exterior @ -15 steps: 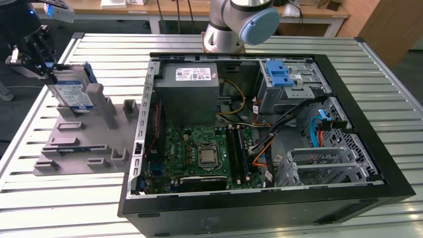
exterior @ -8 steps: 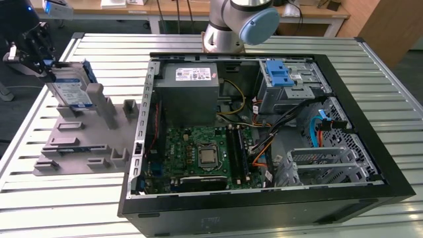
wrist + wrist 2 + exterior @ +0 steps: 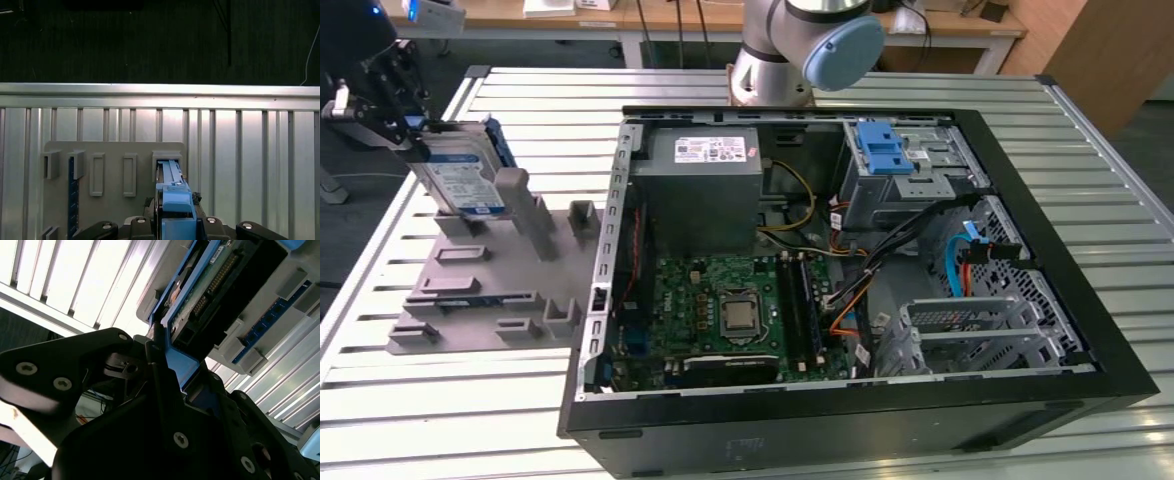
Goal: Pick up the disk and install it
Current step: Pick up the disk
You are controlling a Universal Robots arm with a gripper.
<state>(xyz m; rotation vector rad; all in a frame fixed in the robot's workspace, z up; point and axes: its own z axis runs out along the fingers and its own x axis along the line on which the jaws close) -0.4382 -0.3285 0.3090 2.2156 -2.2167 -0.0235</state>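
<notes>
Nearest in the exterior view, at six o'clock, is the black wall of the open computer case (image 3: 854, 420), which lies on its side on a slatted aluminium table (image 3: 427, 420). Inside the case, the green motherboard (image 3: 674, 300) carries a CPU socket (image 3: 739, 315). At four o'clock stands a perforated metal cage (image 3: 987, 330). Farther in are the grey power supply (image 3: 700, 190) and, at one o'clock, a drive cage topped by a blue latch piece (image 3: 886, 150).

Outside the case, at nine o'clock, lies the grey holder block (image 3: 467, 290) with upright posts and slots, also seen in the first wrist view (image 3: 110, 150). At its far end, about ten o'clock, the disk (image 3: 458, 172) stands on edge, tilted slightly. Its label faces the exterior camera and its lower end is at a slot. Whether it has lifted clear of that slot cannot be told.

The gripper (image 3: 407, 125) is at the disk's upper edge, on the side away from the case. In both wrist views its black fingers are closed narrowly onto the blue carrier frame of the disk (image 3: 215, 280) (image 3: 172, 172), with the gripper (image 3: 162, 347) (image 3: 172, 200) straddling that edge.

Farthest, at twelve o'clock, the arm (image 3: 801, 40) rises at the table's back edge, and beyond it stand wooden benches (image 3: 961, 40).
</notes>
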